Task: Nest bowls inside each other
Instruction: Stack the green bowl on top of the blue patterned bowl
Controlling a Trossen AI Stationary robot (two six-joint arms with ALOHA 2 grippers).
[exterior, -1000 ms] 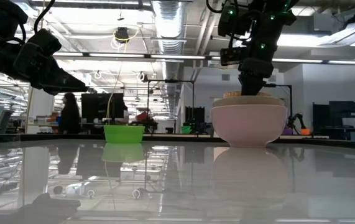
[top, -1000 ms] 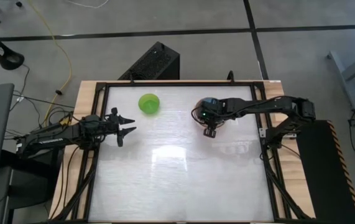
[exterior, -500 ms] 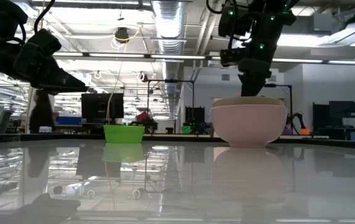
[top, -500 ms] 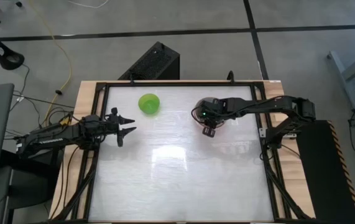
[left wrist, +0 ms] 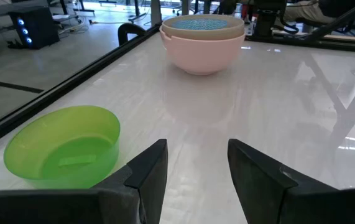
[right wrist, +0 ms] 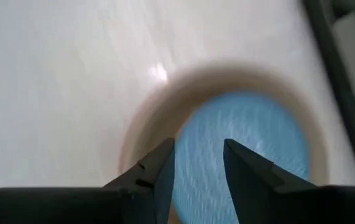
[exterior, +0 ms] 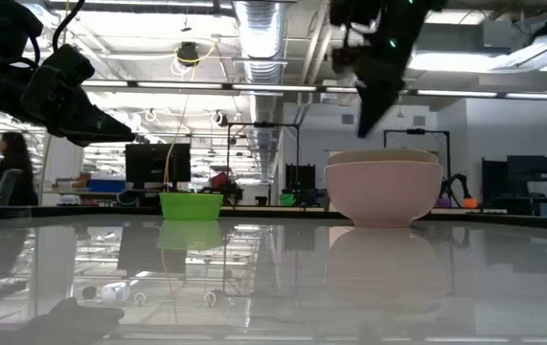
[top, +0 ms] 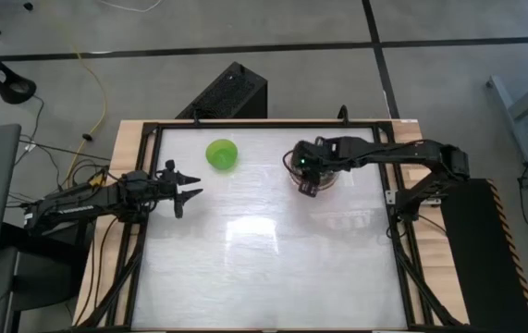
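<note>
A salmon-pink bowl (left wrist: 203, 51) stands on its base at the table's far right, with a cream bowl and a light-blue bowl (right wrist: 245, 143) nested inside it. My right gripper (right wrist: 199, 148) hovers open just above this stack (exterior: 383, 187), pointing steeply down, with nothing between its fingers. In the high view the gripper (top: 309, 188) covers most of the stack. A bright-green bowl (top: 221, 154) stands alone on its base at the far left. My left gripper (left wrist: 197, 149) waits open at the table's left edge, pointing level across the table, with the green bowl (left wrist: 62, 146) just beyond it.
A black rail frame (top: 148, 185) runs around the white tabletop. The near half of the table (top: 264, 268) is bare. A black box (top: 231, 92) lies on the floor beyond the far edge. A person (exterior: 10, 168) shows far off in the room behind.
My right gripper has let go inside the stack and risen clear of it, tipping a little. An inner bowl's rim, which stood up on one side, has settled level in the pink bowl. The stack and the green bowl stay in place.
</note>
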